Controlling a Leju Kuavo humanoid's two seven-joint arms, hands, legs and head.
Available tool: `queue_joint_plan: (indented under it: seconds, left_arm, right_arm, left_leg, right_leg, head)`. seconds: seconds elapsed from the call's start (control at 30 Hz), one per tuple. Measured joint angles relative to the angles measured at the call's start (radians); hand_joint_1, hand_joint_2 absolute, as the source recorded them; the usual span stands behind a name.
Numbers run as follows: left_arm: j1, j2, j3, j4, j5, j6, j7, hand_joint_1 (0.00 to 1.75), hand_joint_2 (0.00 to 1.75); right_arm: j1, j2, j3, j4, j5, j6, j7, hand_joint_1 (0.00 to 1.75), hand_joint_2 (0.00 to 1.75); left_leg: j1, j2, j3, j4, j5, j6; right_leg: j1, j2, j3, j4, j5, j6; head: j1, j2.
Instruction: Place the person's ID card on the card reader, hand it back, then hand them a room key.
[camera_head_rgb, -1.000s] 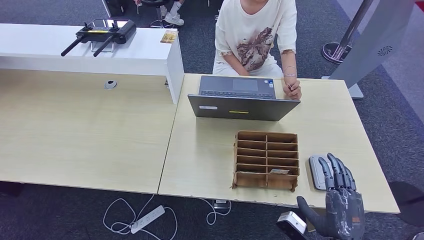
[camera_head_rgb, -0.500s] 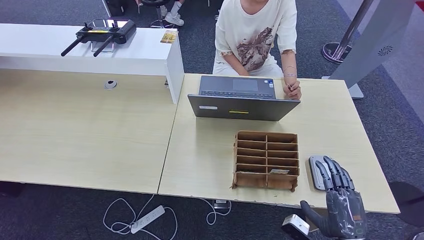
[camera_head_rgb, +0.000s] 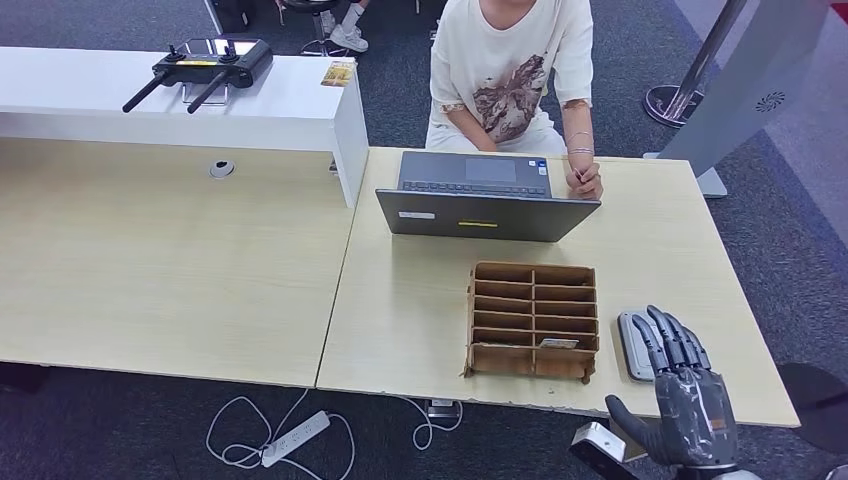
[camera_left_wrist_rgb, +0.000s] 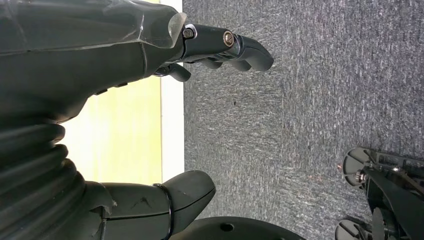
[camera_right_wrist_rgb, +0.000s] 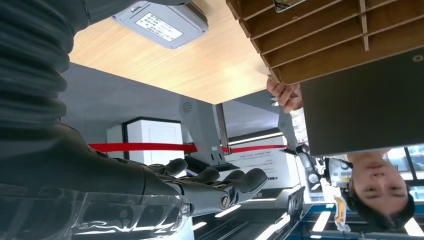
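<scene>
One right robot hand (camera_head_rgb: 690, 410) hovers at the near edge of the tabletop (camera_head_rgb: 420, 300), fingers spread and holding nothing, its fingertips over the grey card reader (camera_head_rgb: 634, 345). Just to the left of that robot hand stands a wooden card organizer (camera_head_rgb: 532, 322), a card (camera_head_rgb: 558, 343) lying in one of its nearer slots. Farther off, a person (camera_head_rgb: 510, 70) sits behind an open laptop (camera_head_rgb: 485, 200), one hand (camera_head_rgb: 585, 180) resting on the tabletop. Over carpet, the left robot hand (camera_left_wrist_rgb: 150, 55) hangs with fingers loosely apart, holding nothing.
</scene>
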Motion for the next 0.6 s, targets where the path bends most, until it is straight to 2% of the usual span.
queue_joint_plan:
  seconds: [0.33,0.6]
  left_arm:
    - [0.0,-0.001,0.001,0.0,0.012,0.009,0.015,0.0,1.75]
    - [0.0,-0.001,0.001,0.0,0.009,0.01,0.012,0.0,1.75]
  right_arm:
    - [-0.1,0.002,0.052,0.074,0.001,0.083,0.015,0.0,1.75]
    - [-0.155,0.017,0.078,0.122,-0.001,0.1,0.018,0.0,1.75]
  left_leg:
    - [0.0,0.001,0.0,0.0,0.0,0.0]
    - [0.0,0.001,0.0,0.0,0.0,0.0]
  right_leg:
    - [0.0,0.001,0.0,0.0,0.0,0.0]
    - [0.0,0.0,0.0,0.0,0.0,0.0]
  head:
    - [0.0,0.0]
    - [0.0,0.0]
